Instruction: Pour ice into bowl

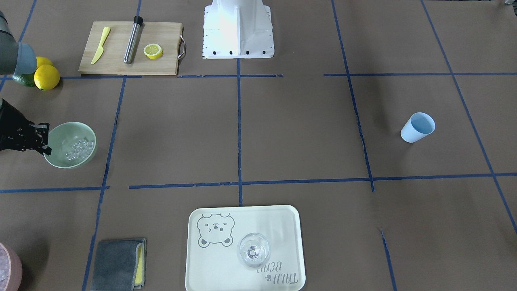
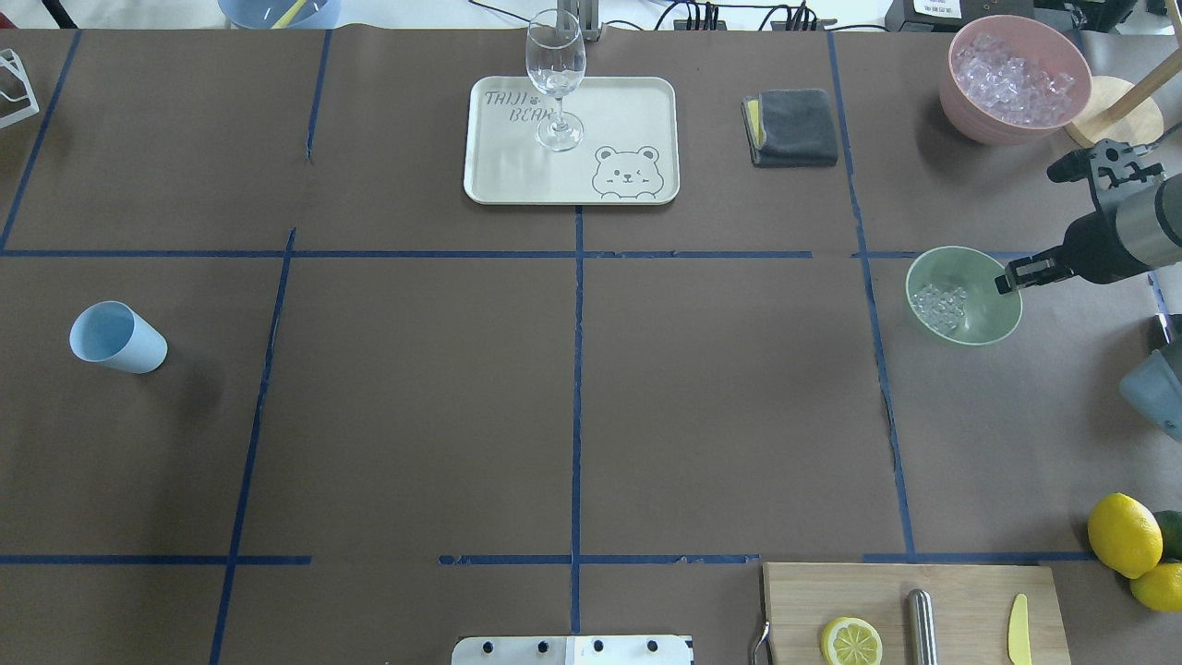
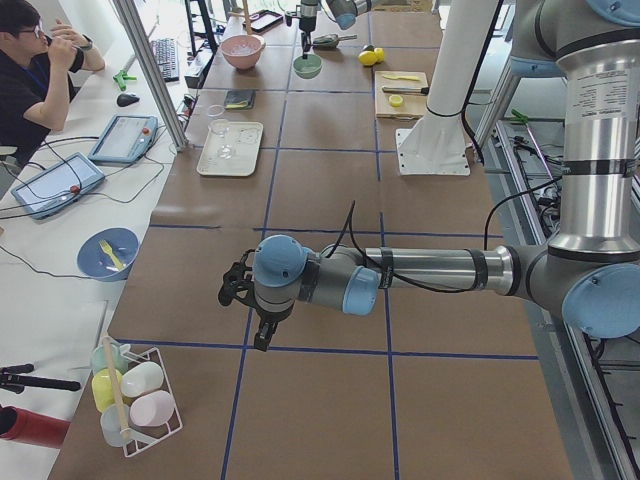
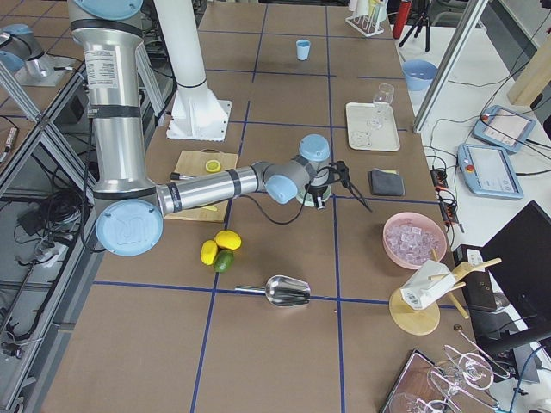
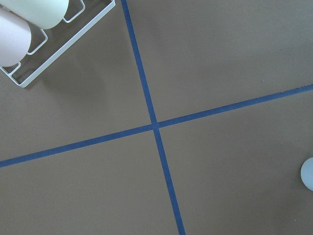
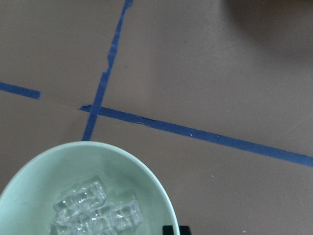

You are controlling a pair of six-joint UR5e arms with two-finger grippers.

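Right gripper [image 1: 46, 139]: jaws apparently closed, holding the bowl. Bowl [image 1: 66, 131] rim between the fingers, ice [image 1: 78, 149] beyond it. We would set the bowl down, then let go of the rim.

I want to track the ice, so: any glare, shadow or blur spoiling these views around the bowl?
Front-facing view: the ice in the bowl reads clearly, though the robot base is blown out white. Overhead view: ice distinct, light even. Right wrist view: ice sharp, a soft shadow darkens the top right corner.
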